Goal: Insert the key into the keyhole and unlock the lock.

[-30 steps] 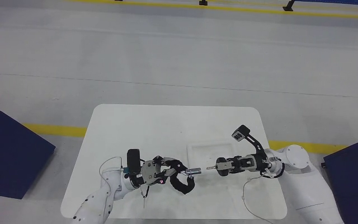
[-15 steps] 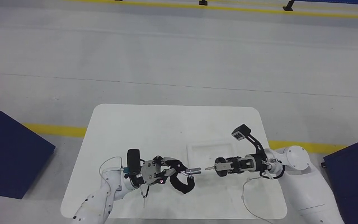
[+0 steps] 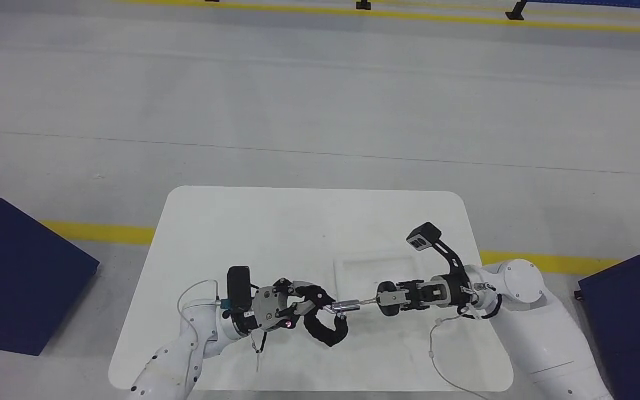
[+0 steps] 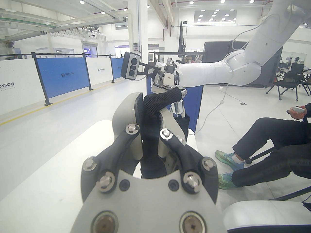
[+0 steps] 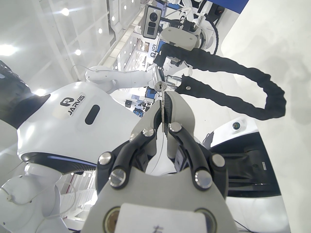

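The lock is a chain in a black fabric sleeve (image 3: pixel 322 328) with a silver cylinder (image 3: pixel 345 304) pointing right. My left gripper (image 3: pixel 300 300) is shut on the sleeved chain (image 4: pixel 155 107) just behind the cylinder (image 4: pixel 179 106) and holds it above the table. From the right, my right gripper (image 3: pixel 387 298) is shut on the flat silver key (image 3: pixel 372 298). In the right wrist view the key (image 5: pixel 162 109) stands edge-on between the fingers (image 5: pixel 150 117), and its tip meets the keyhole (image 5: pixel 160 87) in the cylinder's round face. How deep it sits I cannot tell.
Both arms meet over the front middle of the white table (image 3: pixel 220 230). A shallow white tray (image 3: pixel 370 268) lies just behind them. A thin white cable (image 3: pixel 440 350) trails by the right arm. Dark blue panels stand off both table sides.
My right gripper has moved left with the key, closing the gap to the lock cylinder. The left arm and the lock have stayed still.
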